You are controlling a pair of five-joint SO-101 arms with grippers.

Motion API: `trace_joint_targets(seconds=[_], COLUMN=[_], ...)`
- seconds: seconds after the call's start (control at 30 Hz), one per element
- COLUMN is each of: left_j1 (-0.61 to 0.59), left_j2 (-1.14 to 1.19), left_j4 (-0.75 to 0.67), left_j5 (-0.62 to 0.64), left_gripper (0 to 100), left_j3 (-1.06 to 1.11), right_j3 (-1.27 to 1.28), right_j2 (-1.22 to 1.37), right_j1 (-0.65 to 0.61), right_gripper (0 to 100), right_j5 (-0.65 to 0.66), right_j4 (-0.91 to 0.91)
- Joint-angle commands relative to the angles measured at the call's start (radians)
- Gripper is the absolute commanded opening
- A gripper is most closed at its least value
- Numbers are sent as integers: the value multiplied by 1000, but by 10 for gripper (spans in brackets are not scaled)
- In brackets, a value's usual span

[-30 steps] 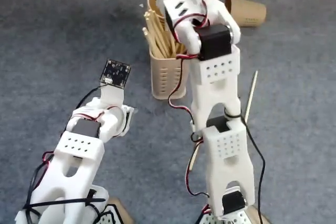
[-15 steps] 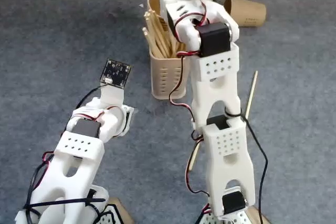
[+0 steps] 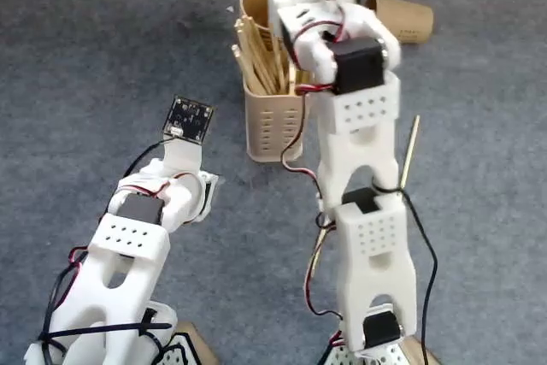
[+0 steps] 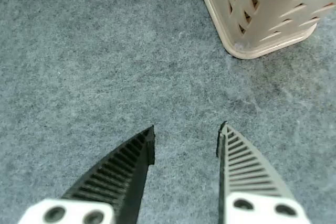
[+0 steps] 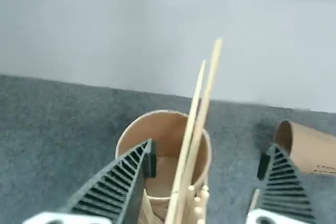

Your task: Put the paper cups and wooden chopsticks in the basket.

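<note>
White plastic left arm and right arm, black servos, red and black cables, ribbed gripper fingers

The table is covered from side to side by a grey, short-piled, carpet-like fabric, mottled with lighter and darker flecks. The left wrist view shows its fuzzy fibres from close by. Along the table's far edge stands a plain pale wall, meeting the fabric in a straight line. In the high view it appears as a narrow light strip. At the near edge of the high view lie two flat tan pieces, well apart and cut off by the frame.
</note>
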Motion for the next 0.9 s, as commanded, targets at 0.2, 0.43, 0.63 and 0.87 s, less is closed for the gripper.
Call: trace_joint_targets(seconds=[0.2,0.43,0.63,0.87], left_j1=[-64,-171,-219,-206], left_j2=[-24,-27,-25,-22], left_j4=[-23,0,172,445], left_j5=[-8,-2,-6,-5], left_gripper=[204,204,204,204], left_j3=[-42,-179,-446,-808], right_j3=[53,1023,1844,2879], right_j2=[-522,-898,-1267,-1773], right_j1=[446,460,469,469], right_gripper=[279,34,36,35], right_j5=[51,201,259,265], right_j4=[315,309,64,-590])
